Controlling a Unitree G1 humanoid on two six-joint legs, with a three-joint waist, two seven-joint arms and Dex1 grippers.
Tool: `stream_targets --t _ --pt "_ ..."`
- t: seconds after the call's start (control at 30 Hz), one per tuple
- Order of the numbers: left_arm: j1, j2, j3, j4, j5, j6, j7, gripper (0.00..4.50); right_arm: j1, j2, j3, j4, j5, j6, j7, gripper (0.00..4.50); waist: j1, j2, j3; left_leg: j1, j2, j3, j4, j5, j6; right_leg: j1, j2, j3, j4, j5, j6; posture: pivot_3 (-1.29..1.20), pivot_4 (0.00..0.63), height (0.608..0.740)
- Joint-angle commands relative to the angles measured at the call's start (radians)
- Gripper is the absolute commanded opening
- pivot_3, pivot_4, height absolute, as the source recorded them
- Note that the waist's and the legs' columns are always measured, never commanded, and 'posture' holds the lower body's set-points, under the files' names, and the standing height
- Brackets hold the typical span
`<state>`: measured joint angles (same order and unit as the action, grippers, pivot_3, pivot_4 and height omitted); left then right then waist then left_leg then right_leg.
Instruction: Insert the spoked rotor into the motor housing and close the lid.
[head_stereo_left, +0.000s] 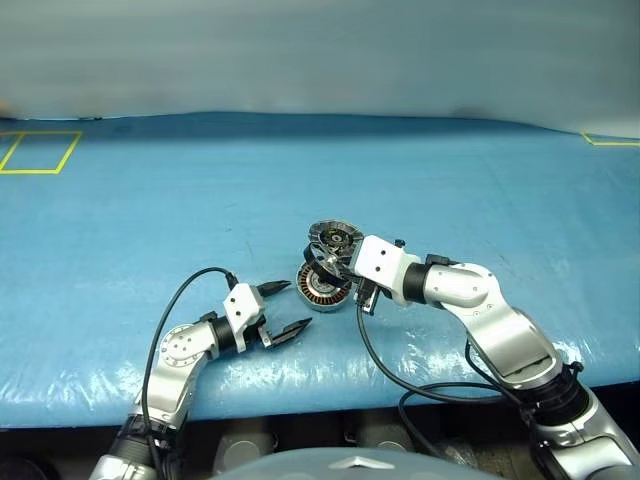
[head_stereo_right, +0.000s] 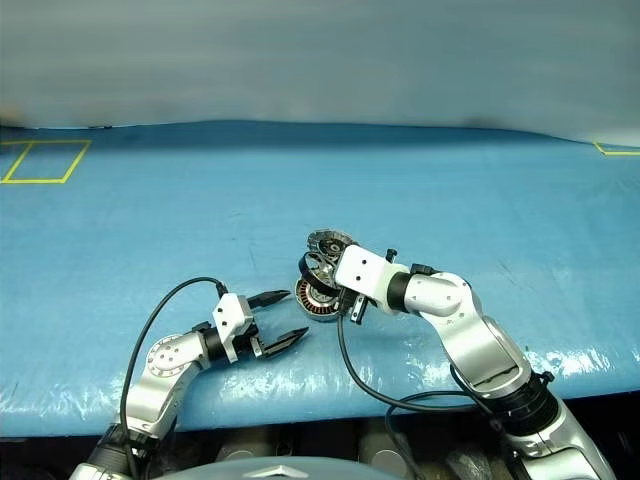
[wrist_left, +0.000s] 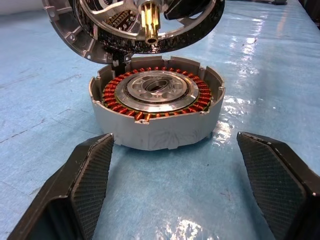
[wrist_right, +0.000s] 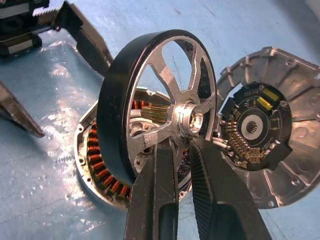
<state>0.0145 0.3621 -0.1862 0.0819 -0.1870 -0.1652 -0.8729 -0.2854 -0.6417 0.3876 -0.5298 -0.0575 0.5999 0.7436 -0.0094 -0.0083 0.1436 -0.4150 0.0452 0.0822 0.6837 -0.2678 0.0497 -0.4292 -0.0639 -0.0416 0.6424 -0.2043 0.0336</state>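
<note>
Two robot arms reach over a wide blue table (head_stereo_left: 420, 170) toward a small motor that lies open near the table's front edge. Everything below is placed relative to the motor housing (wrist_left: 156, 107), a round shallow silver case resting flat on the blue surface, with a copper-coloured ring of windings showing around its bare metal central hub.

Right arm: it comes in from the right of the housing, and the right gripper (wrist_right: 181, 150) is pinched onto a silver spoke of the spoked rotor (wrist_right: 157, 107), close to its hub. The rotor is a small black-rimmed wheel with silver spokes. It hangs just above the housing, tilted on edge rather than level, with its brass-coloured shaft end pointing at a slant toward the left arm. It does not appear seated; the windings are uncovered beneath it.

Left arm: it rests on the near left of the housing. The left gripper (wrist_left: 175, 175) has its two black fingers spread wide, one on either side of the housing's near wall, close to it but not touching, and it holds nothing.

Lid: the lid (wrist_right: 262, 127) stands swung open at the far side of the housing, joined to it at one edge, its inner face with silver radial segments and a dark centre turned toward the rotor.

Progress, as a judgement: the rotor is picked up and brought over the housing, so roughly the first part is done. Left to do: level the rotor, lower it onto the hub, let go, then fold the lid down shut.
</note>
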Motion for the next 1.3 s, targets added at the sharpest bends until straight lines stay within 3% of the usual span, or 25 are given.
stream_targets --t 0.03,0.73,1.0,1.3 --pt "-0.007 -0.004 0.001 0.006 -0.002 -0.021 0.0 4.21 0.003 -0.021 0.02 -0.05 -0.057 -0.035 -0.011 0.1 0.0 0.0 0.0 0.0 0.0 0.0 0.0 0.0 0.0 0.0 0.0 0.0 0.0 0.0 0.0 0.0 0.15 0.74" --pt "-0.029 -0.018 0.001 0.078 0.005 -0.064 -0.007 4.21 -0.016 0.008 0.117 0.082 -0.287 -0.139 -0.055 0.1 0.0 0.0 0.0 0.001 0.0 0.0 0.0 0.0 -0.001 0.001 0.001 0.0 0.0 0.0 0.001 0.0 0.15 0.74" --pt "-0.033 -0.016 0.009 0.091 -0.006 -0.069 -0.017 4.21 -0.012 -0.006 0.137 0.068 -0.341 -0.176 -0.003 2.69 0.0 0.0 0.0 0.001 0.0 0.0 0.001 0.0 0.0 0.001 0.001 0.0 0.0 0.0 0.001 0.0 0.15 0.74" --pt "-0.038 -0.011 0.017 0.071 -0.015 -0.05 -0.021 4.21 0.006 0.087 -0.003 0.005 -0.153 -0.102 0.039 2.69 0.0 0.0 0.0 0.001 0.0 0.0 0.001 0.0 0.0 0.001 0.001 0.0 0.0 0.0 0.001 0.0 0.15 0.74"
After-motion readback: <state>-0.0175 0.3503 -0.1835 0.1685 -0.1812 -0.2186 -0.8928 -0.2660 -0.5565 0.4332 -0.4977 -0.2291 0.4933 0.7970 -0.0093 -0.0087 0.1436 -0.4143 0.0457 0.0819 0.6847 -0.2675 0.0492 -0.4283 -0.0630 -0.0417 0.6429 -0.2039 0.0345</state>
